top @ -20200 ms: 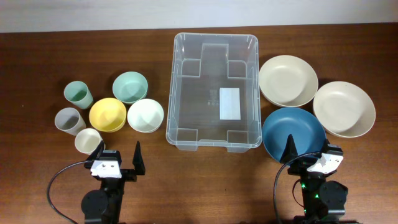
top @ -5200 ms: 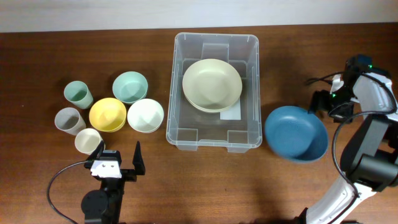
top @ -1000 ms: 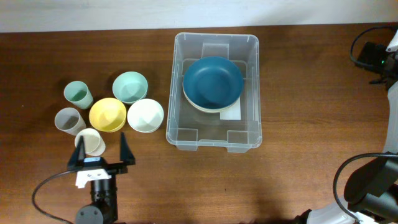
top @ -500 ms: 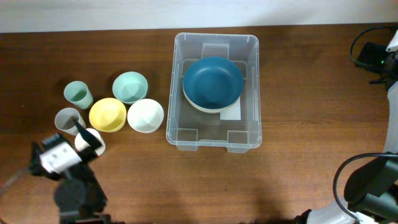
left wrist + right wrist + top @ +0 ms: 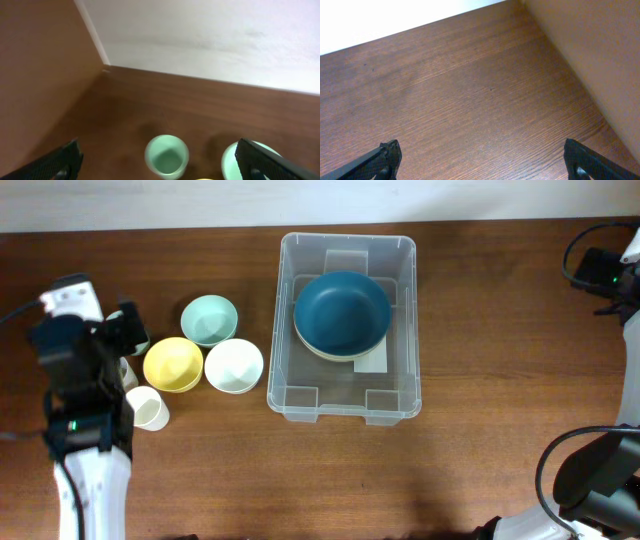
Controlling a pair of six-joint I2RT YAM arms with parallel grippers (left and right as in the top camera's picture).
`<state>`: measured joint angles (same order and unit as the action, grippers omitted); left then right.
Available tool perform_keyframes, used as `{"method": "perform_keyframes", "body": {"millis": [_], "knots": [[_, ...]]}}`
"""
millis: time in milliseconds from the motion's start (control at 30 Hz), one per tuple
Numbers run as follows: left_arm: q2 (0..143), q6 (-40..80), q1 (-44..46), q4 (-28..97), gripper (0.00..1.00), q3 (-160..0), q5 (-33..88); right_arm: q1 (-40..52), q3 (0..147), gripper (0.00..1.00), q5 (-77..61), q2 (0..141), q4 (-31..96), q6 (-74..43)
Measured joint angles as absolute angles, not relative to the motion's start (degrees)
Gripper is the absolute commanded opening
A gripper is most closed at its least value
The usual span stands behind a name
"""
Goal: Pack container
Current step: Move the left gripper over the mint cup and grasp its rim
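The container (image 5: pixel 330 387) is clear glossy plastic (its walls see-through) on a matt wood-grain table (image 5: pixel 500 330).

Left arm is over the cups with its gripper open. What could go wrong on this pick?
The left gripper is open with the green cup ahead between its fingers, but the teal bowl sits close by; the finger on that side could knock it.
Overhead, the arm largely covers that cup, so alignment rests on the wrist view.
The blue bowl sits around the middle of the container; a cup dropped on it might tip.
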<state>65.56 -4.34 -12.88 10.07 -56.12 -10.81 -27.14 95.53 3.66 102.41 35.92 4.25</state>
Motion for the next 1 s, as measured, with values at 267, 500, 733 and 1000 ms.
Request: {"method": "perform_keyframes", "body": {"millis": [267, 500, 733, 1000], "knots": [[82.61, -4.01, -12.88, 0.40, 0.99, -56.18, -4.64, -27.14, 95.53, 0.99, 3.64, 102.41, 35.97, 4.27], [93.30, -3.64, -12.88, -5.17, 0.98, -56.16, -3.73, -27.14, 95.53, 0.99, 3.66, 102.41, 35.94, 4.27], [98.13, -3.62, -12.88, -10.04, 0.93, -56.18, -3.38, -27.14, 95.53, 0.99, 3.64, 102.41, 35.94, 4.29], [102.30, -3.38, -12.88, -10.76, 0.84, -56.18, -3.38, -27.14, 95.53, 0.99, 3.66, 102.41, 35.97, 4.23]]}}
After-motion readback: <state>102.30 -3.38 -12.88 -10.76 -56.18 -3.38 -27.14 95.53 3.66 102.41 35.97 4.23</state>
